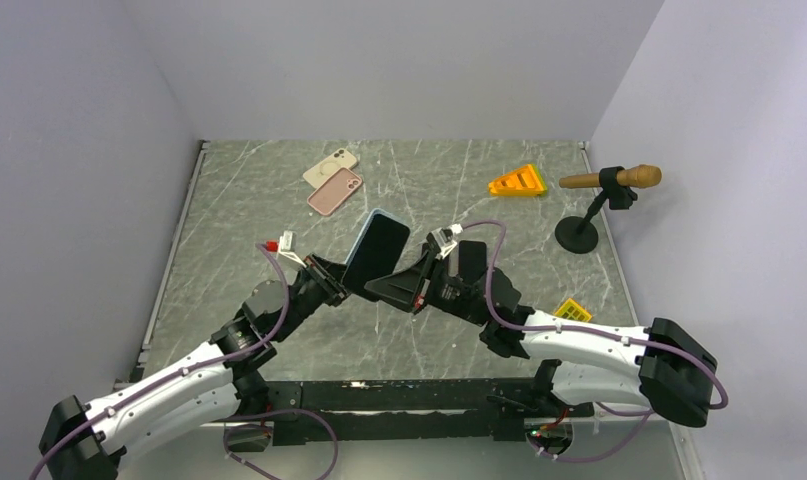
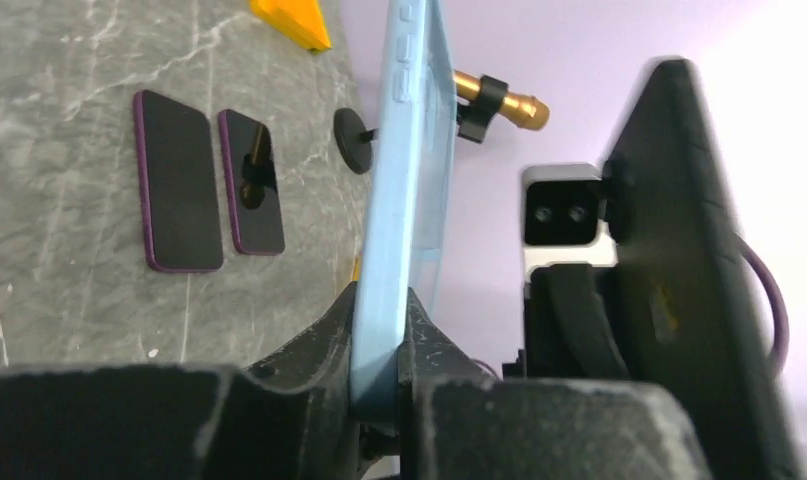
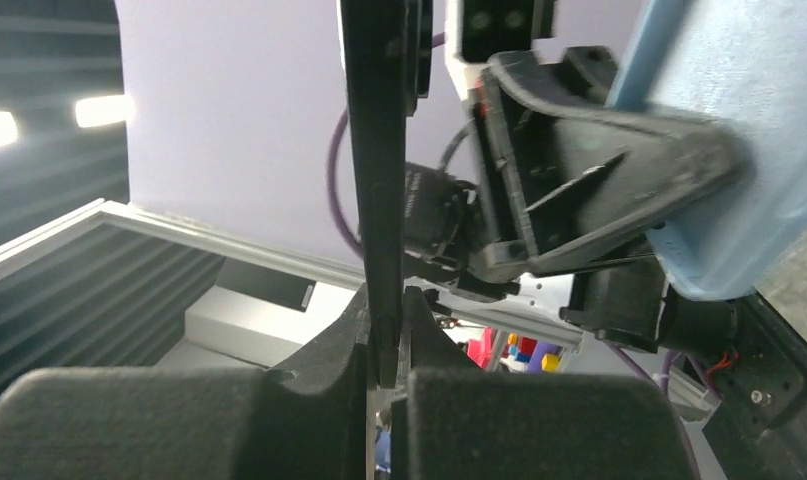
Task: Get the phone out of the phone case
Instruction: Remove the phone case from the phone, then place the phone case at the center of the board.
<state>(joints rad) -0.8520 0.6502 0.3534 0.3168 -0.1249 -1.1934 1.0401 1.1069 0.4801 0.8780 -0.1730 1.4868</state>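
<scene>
Looking at the wrist views, the phone case (image 2: 404,200) stands edge-on, straight up out of the left gripper (image 2: 381,325). The fingers are pinched on its lower end and its long axis runs away from the palm. The phone (image 3: 379,150) looks like the thin black slab clamped in the right gripper (image 3: 384,325). It sits just beside the case, faces roughly parallel, with a gap I think. So the right arm has it and just needs to draw it clear sideways.

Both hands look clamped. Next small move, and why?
Probably ease the right hand away and lower the phone toward the table. The left hand is shut on the blue case, the right on the black phone, and the left wrist view shows a gap between them, so the phone looks out.
</scene>
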